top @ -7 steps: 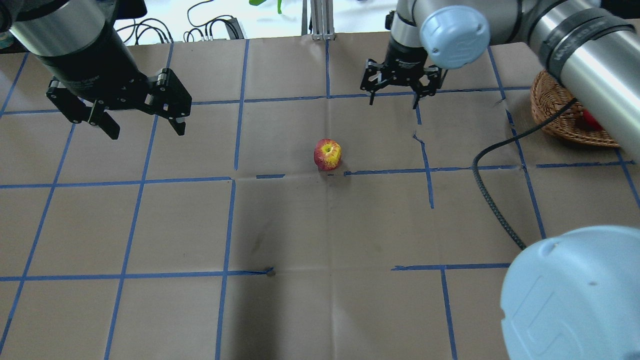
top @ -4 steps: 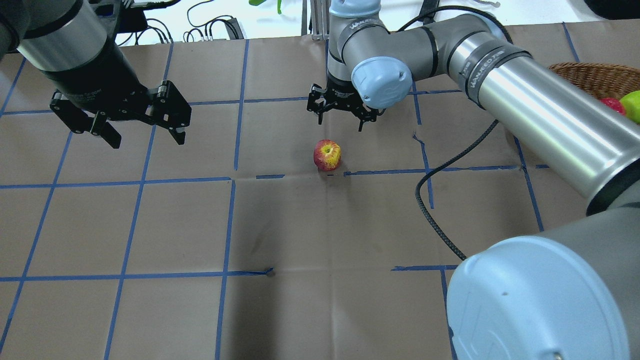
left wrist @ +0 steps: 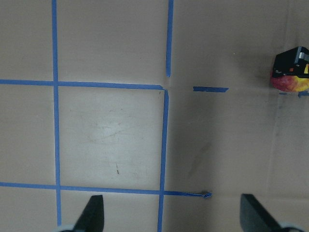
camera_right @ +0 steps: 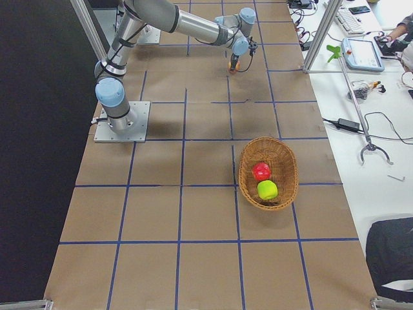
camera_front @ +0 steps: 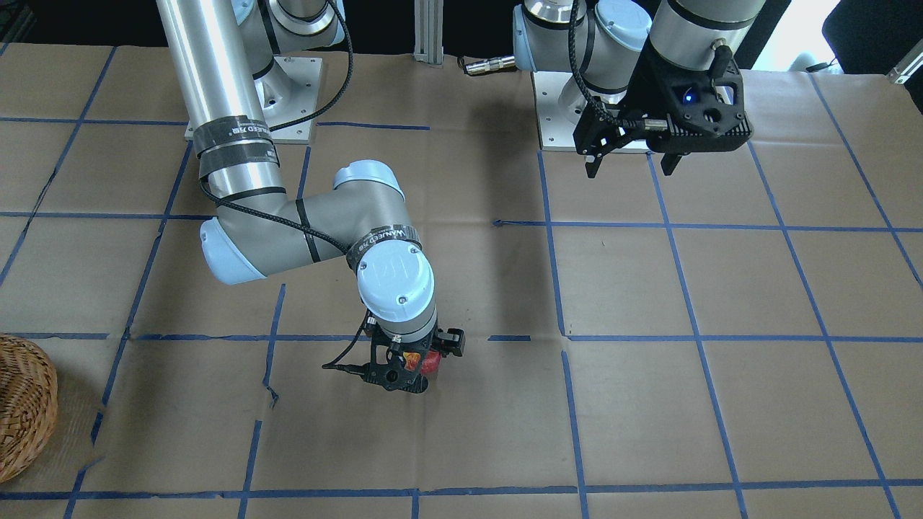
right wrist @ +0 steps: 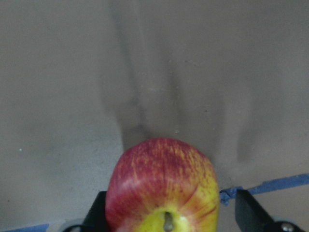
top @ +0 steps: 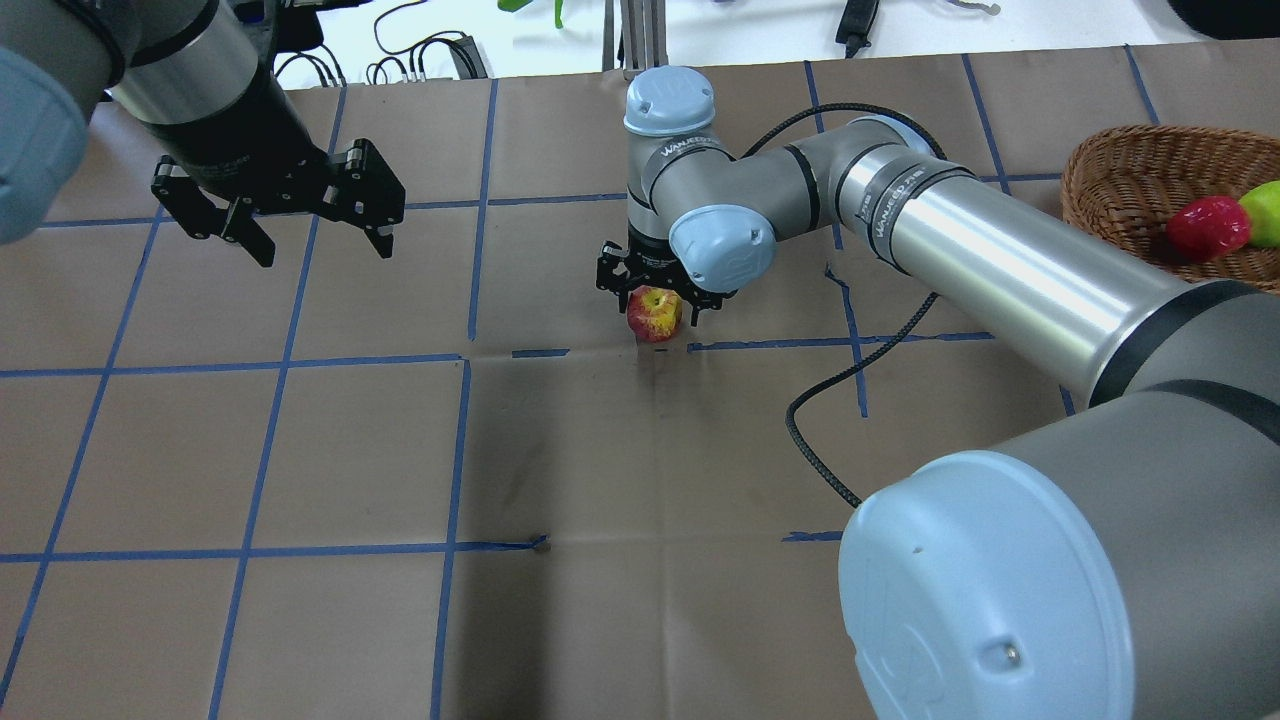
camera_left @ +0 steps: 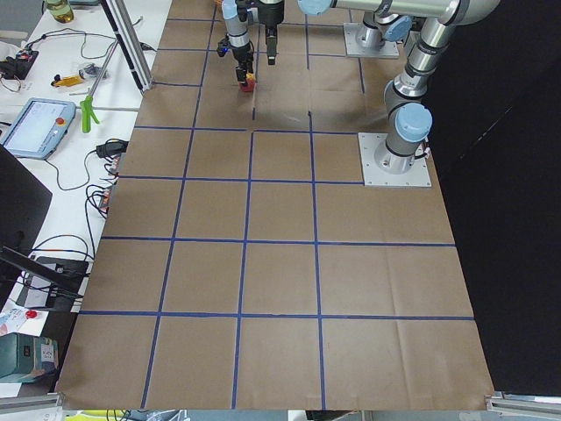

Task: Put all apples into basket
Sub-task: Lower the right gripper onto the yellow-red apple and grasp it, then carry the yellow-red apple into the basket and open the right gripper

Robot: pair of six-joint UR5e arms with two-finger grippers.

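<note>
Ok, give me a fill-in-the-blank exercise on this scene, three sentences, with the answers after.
1. The wicker basket holds ___ apples, a red apple and a green apple.
2. The right gripper straddles the red-and-yellow apple on the table with its jaws ___.
3. The left gripper hangs open above the table and holds ___.

Missing words: two; open; nothing.
</note>
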